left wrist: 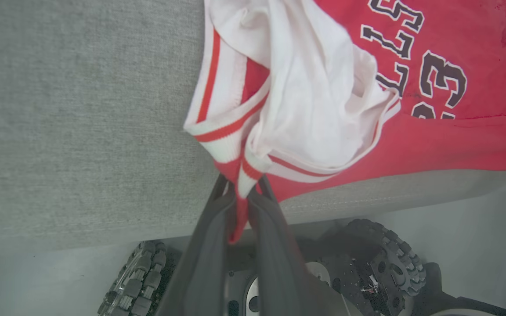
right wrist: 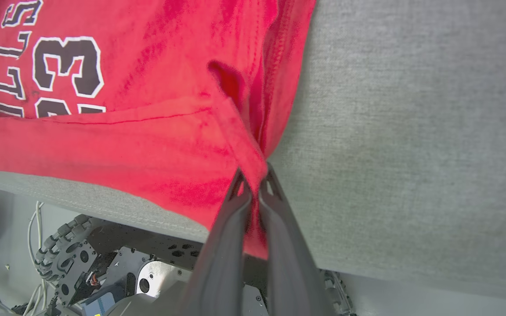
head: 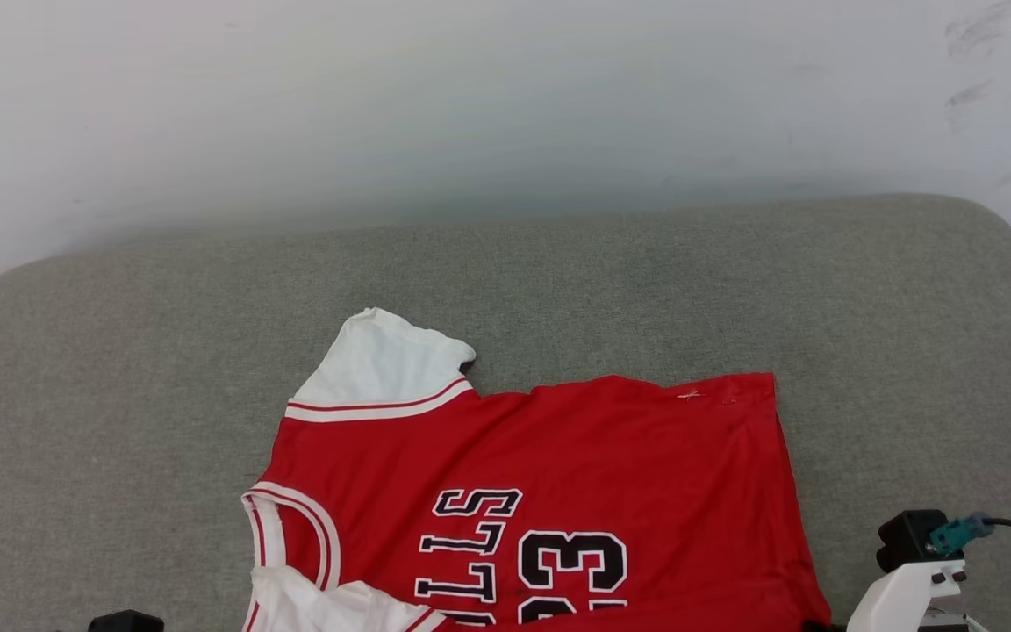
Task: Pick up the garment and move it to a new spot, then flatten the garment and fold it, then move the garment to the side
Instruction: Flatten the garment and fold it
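Smooth matt red cloth garment [head: 602, 448], coarse grey woven fabric cushion [head: 119, 395], smooth matt pale wall [head: 470, 105]

Red jersey [head: 558, 474], flat on cushion

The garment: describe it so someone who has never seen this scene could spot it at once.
A wide grey fabric cushion sits before a pale wall. On its near half lies a red jersey with white short sleeves, its near edge held up by two grippers. Against the plain grey it stands out by its red-and-white striped trim and the black, white-outlined number 23.
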You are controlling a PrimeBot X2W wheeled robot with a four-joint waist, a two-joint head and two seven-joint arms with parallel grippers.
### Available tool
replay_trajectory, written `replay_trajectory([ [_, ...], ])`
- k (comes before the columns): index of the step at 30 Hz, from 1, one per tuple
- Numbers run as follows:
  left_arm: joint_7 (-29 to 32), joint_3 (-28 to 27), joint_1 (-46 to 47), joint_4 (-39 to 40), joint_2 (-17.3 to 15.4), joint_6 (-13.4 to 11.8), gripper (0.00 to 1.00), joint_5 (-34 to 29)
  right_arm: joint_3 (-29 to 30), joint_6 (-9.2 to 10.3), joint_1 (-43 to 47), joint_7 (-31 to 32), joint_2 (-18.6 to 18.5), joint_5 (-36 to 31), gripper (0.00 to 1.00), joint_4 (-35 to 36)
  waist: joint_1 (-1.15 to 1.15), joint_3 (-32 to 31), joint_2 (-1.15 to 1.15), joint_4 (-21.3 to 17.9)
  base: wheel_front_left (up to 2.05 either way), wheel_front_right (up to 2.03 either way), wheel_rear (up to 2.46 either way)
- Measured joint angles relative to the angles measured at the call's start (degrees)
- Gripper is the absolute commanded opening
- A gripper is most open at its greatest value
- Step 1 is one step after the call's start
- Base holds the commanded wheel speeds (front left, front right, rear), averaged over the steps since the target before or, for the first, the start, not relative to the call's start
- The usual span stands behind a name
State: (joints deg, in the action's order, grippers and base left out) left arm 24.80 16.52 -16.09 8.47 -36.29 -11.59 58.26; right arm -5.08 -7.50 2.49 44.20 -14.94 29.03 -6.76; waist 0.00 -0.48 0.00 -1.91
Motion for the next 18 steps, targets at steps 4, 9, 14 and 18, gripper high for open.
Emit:
replay_trajectory([
  [4,-1.38,1.22,0.90,-2.38,2.10,1.41,0.00,-0.19,0.45,0.01,1.09,-2.21,1.13,-0.26,0.00,-0.58,0.00,0.27,0.00,0.11,0.00,0.00,0.00],
  [9,-3.23,1.76,4.27,-5.81,4.28,2.96,1.00,-0.62,-0.34,0.01,0.95,-7.94,1.64,-0.97,1.00,-1.03,0.00,0.65,0.00,-0.19,0.00,0.00,0.00],
  [14,-6.98,0.80,6.19,-6.69,4.15,3.50,1.00,-3.02,-0.35,0.01,0.70,-17.88,1.56,-2.79,1.00,0.37,0.00,0.93,0.00,-0.81,0.00,0.00,0.00],
  [18,-11.18,-0.49,7.87,-6.14,3.90,2.98,1.00,-5.79,0.63,0.01,0.15,-27.65,3.10,-5.36,1.00,2.00,0.00,0.77,0.00,-1.35,0.00,0.00,0.00],
])
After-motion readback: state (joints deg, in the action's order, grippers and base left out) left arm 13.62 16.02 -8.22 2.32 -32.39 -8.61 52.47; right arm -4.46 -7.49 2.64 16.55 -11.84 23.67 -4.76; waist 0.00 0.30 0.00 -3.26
